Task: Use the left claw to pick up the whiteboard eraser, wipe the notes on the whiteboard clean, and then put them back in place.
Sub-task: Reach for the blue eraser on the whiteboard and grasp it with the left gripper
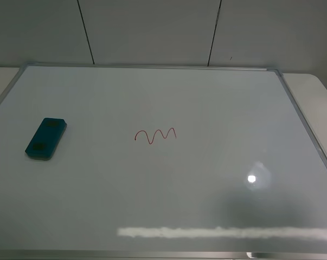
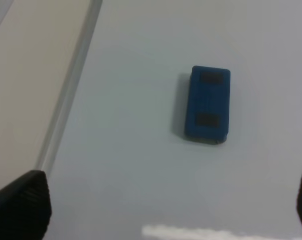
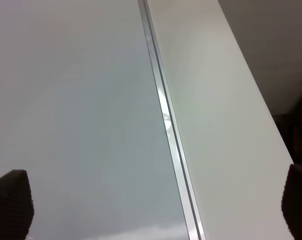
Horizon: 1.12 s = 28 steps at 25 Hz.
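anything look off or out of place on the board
Nothing stands out. The whiteboard eraser lies flat on the whiteboard, left of the red notes and not touching them; no damage or spills visible.

Left end effector (image 2: pixel 163 206), right end effector (image 3: pixel 155 204): both mostly cropped by frame edges.

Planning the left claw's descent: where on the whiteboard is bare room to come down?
Almost everywhere. Bare: the whole stretch from the notes to the whiteboard's right frame, the strip along the far frame, the near band, and the gap between whiteboard eraser and notes. Occupied: only the eraser by the left frame and the notes mid-board.
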Available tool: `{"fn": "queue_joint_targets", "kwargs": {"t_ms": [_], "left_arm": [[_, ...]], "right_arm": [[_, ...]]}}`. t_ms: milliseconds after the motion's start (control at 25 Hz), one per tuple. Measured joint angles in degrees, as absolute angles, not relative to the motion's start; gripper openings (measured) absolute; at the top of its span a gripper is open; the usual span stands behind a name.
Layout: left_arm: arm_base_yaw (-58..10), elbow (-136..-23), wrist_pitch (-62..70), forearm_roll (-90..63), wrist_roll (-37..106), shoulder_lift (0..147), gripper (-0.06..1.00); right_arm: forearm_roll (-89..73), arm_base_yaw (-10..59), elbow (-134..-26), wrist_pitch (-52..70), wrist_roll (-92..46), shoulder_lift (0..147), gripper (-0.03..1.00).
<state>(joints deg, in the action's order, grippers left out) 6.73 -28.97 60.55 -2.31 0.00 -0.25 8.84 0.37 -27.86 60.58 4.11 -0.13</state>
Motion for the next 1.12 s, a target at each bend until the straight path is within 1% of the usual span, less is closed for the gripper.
{"fn": "queue_joint_targets", "kwargs": {"t_ms": [760,920,960,1120], "left_arm": [[6.73,-29.11,60.04,-3.25,-2.18,0.46,0.99],[6.73,-30.76,57.43,-3.30,-2.12,5.39,0.99],[6.73,-31.62,55.70,-3.30,-1.81,9.54,0.99],[6.73,-32.94,53.57,-3.42,1.40,18.59,0.99]], "right_arm": [[8.84,0.37,-27.86,60.58,4.11,-0.13,0.99],[8.84,0.37,-27.86,60.58,4.11,-0.13,0.99],[8.84,0.37,-27.86,60.58,4.11,-0.13,0.99],[8.84,0.37,-27.86,60.58,4.11,-0.13,0.99]]}}
